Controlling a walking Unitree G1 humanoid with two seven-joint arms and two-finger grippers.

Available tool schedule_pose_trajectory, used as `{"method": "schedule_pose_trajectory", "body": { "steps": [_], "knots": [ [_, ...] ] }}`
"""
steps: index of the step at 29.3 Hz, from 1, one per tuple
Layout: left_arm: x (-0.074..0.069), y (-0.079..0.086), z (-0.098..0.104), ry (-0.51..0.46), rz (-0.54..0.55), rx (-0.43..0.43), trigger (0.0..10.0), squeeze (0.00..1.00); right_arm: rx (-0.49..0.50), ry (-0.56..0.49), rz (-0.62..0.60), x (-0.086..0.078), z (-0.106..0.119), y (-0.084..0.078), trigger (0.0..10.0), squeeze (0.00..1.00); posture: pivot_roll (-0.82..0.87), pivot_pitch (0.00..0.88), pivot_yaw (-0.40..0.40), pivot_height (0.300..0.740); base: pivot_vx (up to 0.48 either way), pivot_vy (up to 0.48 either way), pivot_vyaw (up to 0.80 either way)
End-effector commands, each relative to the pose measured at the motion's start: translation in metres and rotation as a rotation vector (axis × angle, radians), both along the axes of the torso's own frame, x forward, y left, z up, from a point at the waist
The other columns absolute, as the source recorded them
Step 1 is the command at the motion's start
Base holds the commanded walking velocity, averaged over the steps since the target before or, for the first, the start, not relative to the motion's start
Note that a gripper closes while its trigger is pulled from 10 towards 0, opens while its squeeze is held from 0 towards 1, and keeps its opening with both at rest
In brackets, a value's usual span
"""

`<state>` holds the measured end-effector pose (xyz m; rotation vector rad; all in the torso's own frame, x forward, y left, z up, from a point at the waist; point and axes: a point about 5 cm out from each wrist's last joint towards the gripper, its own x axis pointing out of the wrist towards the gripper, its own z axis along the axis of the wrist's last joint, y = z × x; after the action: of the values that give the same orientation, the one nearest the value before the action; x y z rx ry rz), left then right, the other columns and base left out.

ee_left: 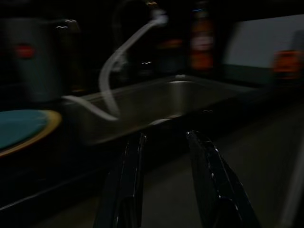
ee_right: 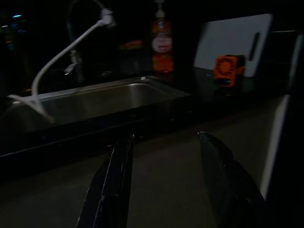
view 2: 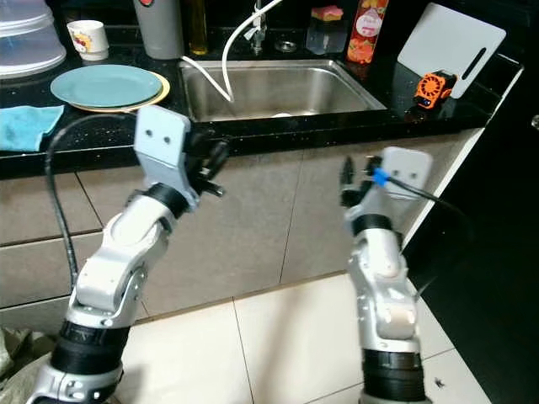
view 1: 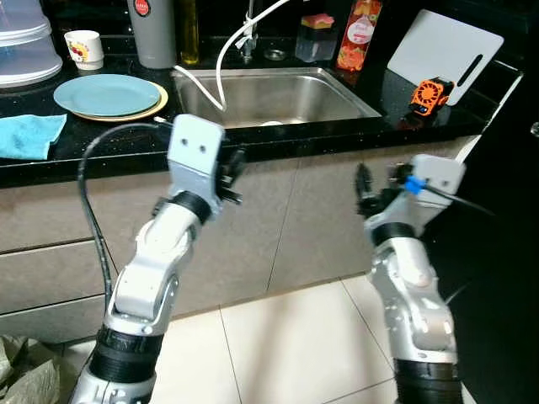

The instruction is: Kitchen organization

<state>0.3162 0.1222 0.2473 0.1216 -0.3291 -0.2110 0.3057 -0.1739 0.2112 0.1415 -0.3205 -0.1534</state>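
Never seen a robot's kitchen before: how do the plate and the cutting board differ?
The plate is round and teal, the cutting board white and rectangular with a slot handle. The plate lies flat left of the sink; the board leans tilted at the right. The plate sits on a yellow underplate; the board rests on the counter itself. Neither is held.

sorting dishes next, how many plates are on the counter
1 for sure: a teal plate left of the sink, on a yellow rim that may be a second plate beneath.
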Motion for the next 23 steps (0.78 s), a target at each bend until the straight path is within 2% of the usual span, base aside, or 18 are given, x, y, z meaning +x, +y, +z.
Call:
{"method": "schedule_pose_trajectory", "body": {
  "steps": [1, 6, 11, 15, 23],
  "knots": [
    [0.001, 0.003, 0.006, -0.041, 0.031, 0.017, 10.0, 0.00, -0.017, -0.003, -0.038, 0.001, 0.003, -0.005, 10.0, 0.00, 0.20, 0.032, -0.042, 0.740, 0.000, 0.000, 0.00],
    [0.000, 0.006, 0.008, -0.047, 0.038, 0.032, 10.0, 0.00, -0.026, 0.011, -0.051, 0.002, 0.001, -0.006, 10.0, 0.00, 0.20, 0.032, -0.042, 0.740, 0.000, 0.000, 0.00],
    [-0.003, 0.000, 0.004, -0.058, 0.005, 0.071, 10.0, 0.00, -0.025, 0.031, -0.027, 0.002, -0.004, -0.001, 10.0, 0.00, 0.20, 0.033, -0.042, 0.740, 0.000, 0.000, 0.00],
    [-0.005, -0.003, 0.001, -0.035, -0.021, 0.021, 10.0, 0.00, -0.011, 0.039, -0.020, 0.001, -0.007, 0.001, 10.0, 0.00, 0.19, 0.037, -0.040, 0.740, 0.000, 0.000, 0.00],
    [-0.005, -0.003, 0.001, -0.036, -0.032, 0.017, 10.0, 0.00, 0.001, 0.041, -0.022, 0.000, -0.008, 0.001, 10.0, 0.00, 0.19, 0.037, -0.039, 0.740, 0.000, 0.000, 0.00]
  ]
}}
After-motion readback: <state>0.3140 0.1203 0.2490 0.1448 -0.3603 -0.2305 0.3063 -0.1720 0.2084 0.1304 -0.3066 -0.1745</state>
